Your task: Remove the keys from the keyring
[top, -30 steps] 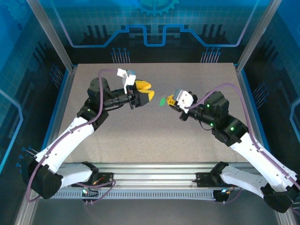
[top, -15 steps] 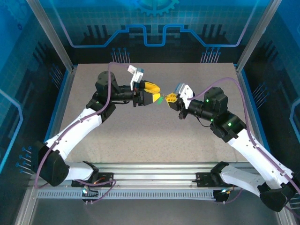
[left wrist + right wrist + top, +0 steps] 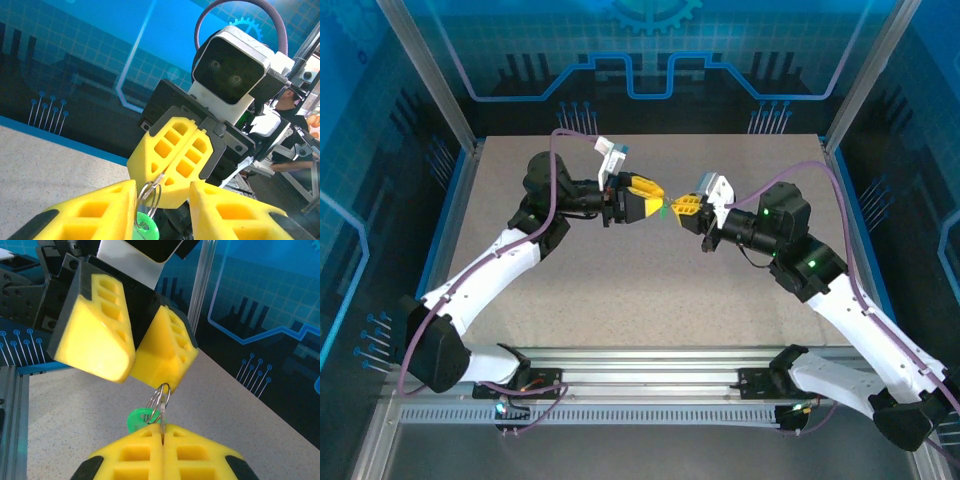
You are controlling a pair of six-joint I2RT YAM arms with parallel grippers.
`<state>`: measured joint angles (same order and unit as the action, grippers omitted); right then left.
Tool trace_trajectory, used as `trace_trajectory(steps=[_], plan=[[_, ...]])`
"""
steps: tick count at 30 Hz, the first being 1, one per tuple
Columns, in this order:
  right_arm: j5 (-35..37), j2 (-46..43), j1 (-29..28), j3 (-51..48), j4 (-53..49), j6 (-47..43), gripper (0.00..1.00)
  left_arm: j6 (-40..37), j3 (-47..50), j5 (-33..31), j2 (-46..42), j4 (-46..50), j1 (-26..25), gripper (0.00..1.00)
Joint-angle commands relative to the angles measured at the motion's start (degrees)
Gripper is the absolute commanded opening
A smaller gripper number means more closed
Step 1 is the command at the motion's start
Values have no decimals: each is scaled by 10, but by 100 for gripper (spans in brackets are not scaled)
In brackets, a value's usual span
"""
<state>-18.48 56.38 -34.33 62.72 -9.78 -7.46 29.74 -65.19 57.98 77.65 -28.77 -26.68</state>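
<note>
**Inspector:** Left side first. What was found?

**Examiner:** The left gripper [image 3: 658,196] reached in over mid-table. Its yellow fingers [image 3: 95,215] stood apart, with the keyring [image 3: 149,192] inside the gap and no visible grip on it.

**Inspector:** And the item itself?

**Examiner:** The keyring hung above the table [image 3: 620,290] between the two grippers' tips. The green-headed key [image 3: 140,419] was on it, just beside the right fingertips.

**Inspector:** The right side?

**Examiner:** The right gripper [image 3: 162,437] was pressed together, pinching a silver key in its seam.
</note>
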Motion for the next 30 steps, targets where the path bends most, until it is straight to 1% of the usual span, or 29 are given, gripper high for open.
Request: trace_trajectory(steps=[1,3,5,8,10,14,17,25,30], plan=[[-10,0,10,20,24,14,0,9,1,19,2,-25,3,31],[-12,1,10,22,22,14,0,9,1,18,2,-25,3,24],[-14,1,11,21,22,15,0,9,0,18,3,-23,4,22],[-14,0,10,22,23,15,0,10,0,18,4,-25,3,16],[-16,0,11,23,23,14,0,10,0,18,7,-24,3,16],[-18,2,10,25,24,15,0,10,-1,18,10,-27,2,11],[-21,1,10,25,26,14,0,13,-3,21,12,-30,2,1],[-23,-13,10,2,56,5,0,55,15,7,16,-96,3,0],[-24,-26,11,-11,63,-4,0,70,19,-3,18,-113,4,0]])
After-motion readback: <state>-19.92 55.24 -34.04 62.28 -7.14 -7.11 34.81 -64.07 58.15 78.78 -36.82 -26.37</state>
